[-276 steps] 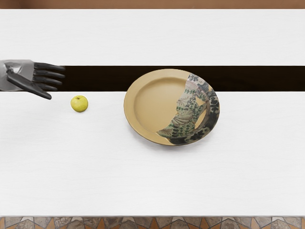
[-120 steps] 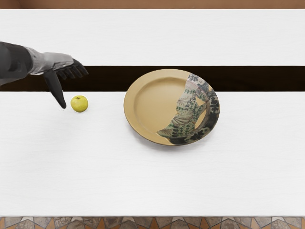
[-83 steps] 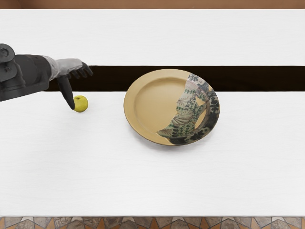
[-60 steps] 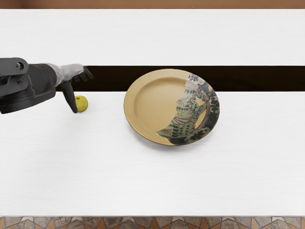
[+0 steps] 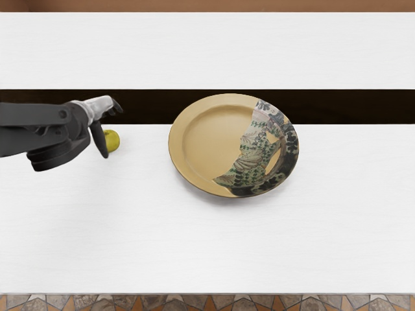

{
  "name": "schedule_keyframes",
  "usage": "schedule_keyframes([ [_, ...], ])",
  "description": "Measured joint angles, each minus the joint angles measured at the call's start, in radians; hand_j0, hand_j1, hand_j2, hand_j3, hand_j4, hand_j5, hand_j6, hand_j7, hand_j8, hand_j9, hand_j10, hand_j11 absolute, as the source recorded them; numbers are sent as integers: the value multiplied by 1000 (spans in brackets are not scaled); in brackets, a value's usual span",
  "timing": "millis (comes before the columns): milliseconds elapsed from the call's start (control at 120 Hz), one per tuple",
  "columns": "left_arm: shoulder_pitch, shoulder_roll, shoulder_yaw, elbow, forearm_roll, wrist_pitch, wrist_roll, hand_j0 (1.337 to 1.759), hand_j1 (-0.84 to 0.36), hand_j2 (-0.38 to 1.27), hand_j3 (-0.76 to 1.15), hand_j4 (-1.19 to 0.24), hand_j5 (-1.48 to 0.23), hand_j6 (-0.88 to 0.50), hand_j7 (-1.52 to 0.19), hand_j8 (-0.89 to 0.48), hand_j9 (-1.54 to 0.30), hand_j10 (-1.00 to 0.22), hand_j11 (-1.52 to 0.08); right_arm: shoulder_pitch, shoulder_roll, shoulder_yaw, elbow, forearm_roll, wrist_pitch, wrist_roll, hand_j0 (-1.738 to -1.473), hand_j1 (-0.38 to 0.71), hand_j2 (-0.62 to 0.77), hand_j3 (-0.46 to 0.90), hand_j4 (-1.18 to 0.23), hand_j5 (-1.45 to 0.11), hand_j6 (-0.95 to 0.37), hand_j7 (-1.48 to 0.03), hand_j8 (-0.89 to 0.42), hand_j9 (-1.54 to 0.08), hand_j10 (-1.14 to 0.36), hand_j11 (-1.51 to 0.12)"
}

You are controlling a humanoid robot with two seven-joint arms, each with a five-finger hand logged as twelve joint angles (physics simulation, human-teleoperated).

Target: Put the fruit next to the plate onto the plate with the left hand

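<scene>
A small yellow-green apple [image 5: 113, 140] lies on the white table, left of the plate and well apart from it. The plate [image 5: 206, 139] is wide and tan, with a leaf-and-dark patterned patch over its right part, and holds nothing. My left hand [image 5: 107, 127] comes in from the left and hangs right over the apple. Its thumb [image 5: 101, 142] points down along the apple's left side and hides that edge. The other fingers [image 5: 114, 105] curl loosely above and behind the fruit. The hand is open and holds nothing. No right arm shows.
A dark gap [image 5: 324, 106] runs across between the near tabletop [image 5: 207, 240] and a white surface [image 5: 207, 52] behind it. The plate's far rim overhangs that gap. A patterned floor shows at the bottom edge.
The left arm has reached further right and lowered, bringing the hand from left of the apple to over it, thumb now covering its left side. Apple and plate have not moved.
</scene>
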Motion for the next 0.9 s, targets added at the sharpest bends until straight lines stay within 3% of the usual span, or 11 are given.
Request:
schedule_keyframes([
  [317,44,-33,3,51,0,8,0,1658,40,54,0,-261,-337,-262,-337,-262,-337,-261,-337,1,0,0,0,0,0,0,-1658,-323,-4,0,-23,-29,-23,-29,-23,-29,-23,-29],
  [508,45,-69,30,82,1,9,0,1658,-123,81,0,-397,-514,-397,-514,-389,-514,-397,-513,4,0,0,0,0,0,0,-1658,-323,-4,0,-23,-29,-23,-29,-23,-29,-22,-29],
  [608,51,-73,36,90,5,10,0,1658,-198,97,0,-473,-584,-408,-590,-378,-598,-465,-597,4,0,0,0,0,0,-1,-1658,-323,-4,0,-23,-29,-23,-29,-23,-29,-22,-29],
  [775,60,-75,38,96,8,12,0,1658,-256,125,0,-546,-639,-554,-649,-487,-673,-526,-672,4,0,0,0,0,0,0,-1658,-323,-4,0,-23,-29,-23,-29,-23,-29,-22,-29],
  [900,80,-84,37,105,24,16,0,1652,-279,133,0,-606,-625,-523,-682,-507,-726,-549,-723,4,0,0,0,0,0,-1,-1658,-323,-4,0,-22,-29,-23,-29,-23,-29,-22,-29],
])
